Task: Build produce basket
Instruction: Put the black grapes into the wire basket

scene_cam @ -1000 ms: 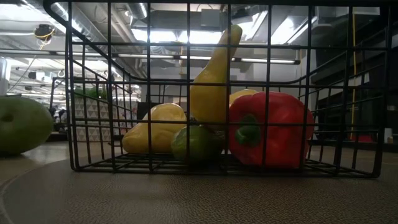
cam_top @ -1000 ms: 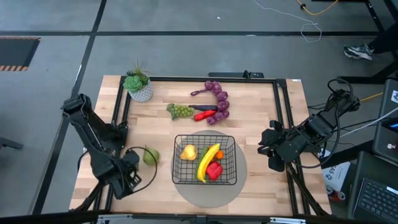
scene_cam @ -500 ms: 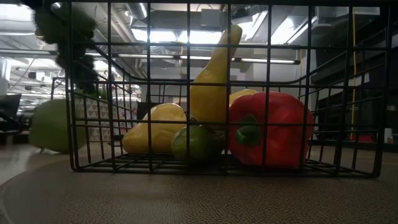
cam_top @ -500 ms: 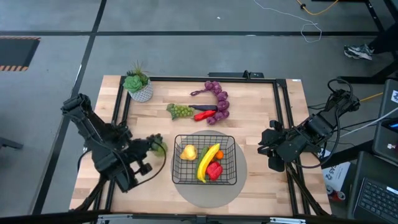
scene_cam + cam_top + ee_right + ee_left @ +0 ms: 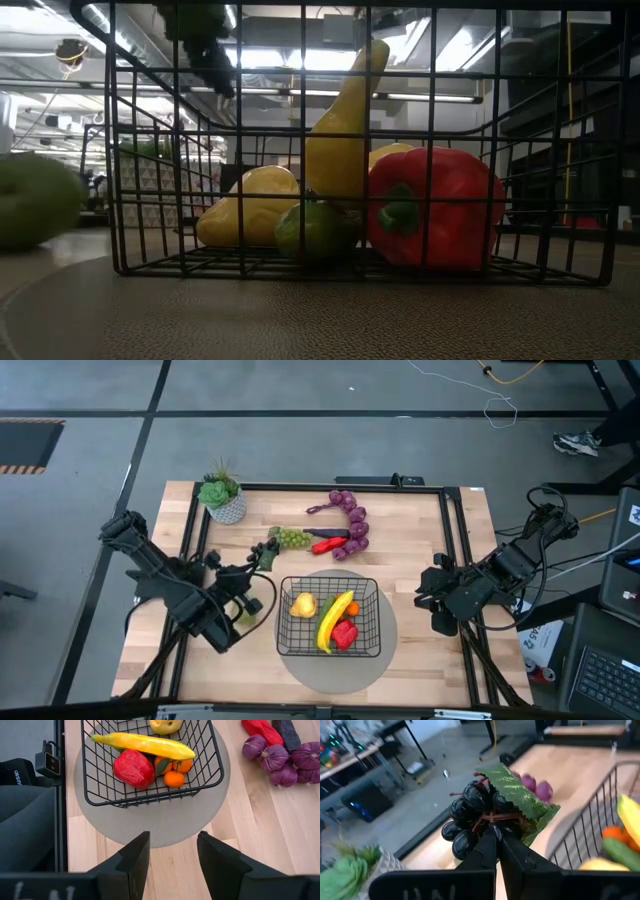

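The black wire basket (image 5: 330,615) stands on a round grey mat (image 5: 300,672). It holds a banana (image 5: 145,745), a red pepper (image 5: 132,768), orange pieces (image 5: 175,778) and a yellow fruit (image 5: 303,603). My left gripper (image 5: 254,567) is shut on a dark grape bunch (image 5: 470,815) with a green leaf. It holds the bunch in the air beside the basket's far left corner. A green pear (image 5: 245,617) lies on the table under that arm. My right gripper (image 5: 172,852) hangs open over the table's right side, nothing between its fingers. My left gripper pinches the brown stem knot (image 5: 492,820) of the dark grape bunch, where grapes and leaf meet, between its two shut fingers (image 5: 485,852). The fingers come nearly level from the near left. The bunch juts out beyond them, lifted clear of the table.
At the far side lie purple onions (image 5: 352,520), green grapes (image 5: 290,538) and a red pepper (image 5: 328,545). A potted succulent (image 5: 222,500) stands at the far left corner. Black rails (image 5: 452,550) frame the tabletop. There is bare wood to the right of the basket.
My left gripper, shut throughout, has risen from the table's near left and swung toward the far edge and the basket. It has tipped from pointing down to nearly level. The dark grape bunch went up with it. In the low view the pear shifted sideways and back.
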Tool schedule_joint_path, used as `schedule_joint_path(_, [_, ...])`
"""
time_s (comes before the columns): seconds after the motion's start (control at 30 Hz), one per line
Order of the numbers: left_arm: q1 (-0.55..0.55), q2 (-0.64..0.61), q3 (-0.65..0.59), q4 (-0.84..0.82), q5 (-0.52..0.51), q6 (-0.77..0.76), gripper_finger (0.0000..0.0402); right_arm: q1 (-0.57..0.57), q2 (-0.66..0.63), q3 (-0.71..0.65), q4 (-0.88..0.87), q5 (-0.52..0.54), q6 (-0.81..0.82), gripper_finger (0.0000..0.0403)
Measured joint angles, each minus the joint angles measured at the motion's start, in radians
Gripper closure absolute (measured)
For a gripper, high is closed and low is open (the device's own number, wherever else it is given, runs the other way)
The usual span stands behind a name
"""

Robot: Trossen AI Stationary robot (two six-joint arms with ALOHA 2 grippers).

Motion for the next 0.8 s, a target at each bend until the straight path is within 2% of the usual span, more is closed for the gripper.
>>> schedule_joint_path(0.23, [0.032,0.0,0.0,0.053,-0.124,0.0,0.0401,0.0,0.0,0.0,0.0,0.0,-0.001,0.0238])
schedule_joint_path(0.33, [0.039,0.0,0.0,0.115,-0.148,0.01,0.0401,0.0,0.0,0.0,0.0,0.001,-0.001,0.0238])
schedule_joint_path(0.43, [0.047,0.0,0.0,0.229,-0.147,0.085,0.0401,0.0,0.0,0.0,0.0,0.02,-0.003,0.0238])
schedule_joint_path(0.57, [0.074,0.0,0.0,0.45,-0.057,0.263,0.0401,0.0,0.0,0.0,0.0,0.039,-0.004,0.0237])
schedule_joint_path(0.8, [0.139,0.008,0.0,0.861,0.114,0.684,0.0401,0.0,0.0,0.0,0.0,0.054,-0.029,0.0238])
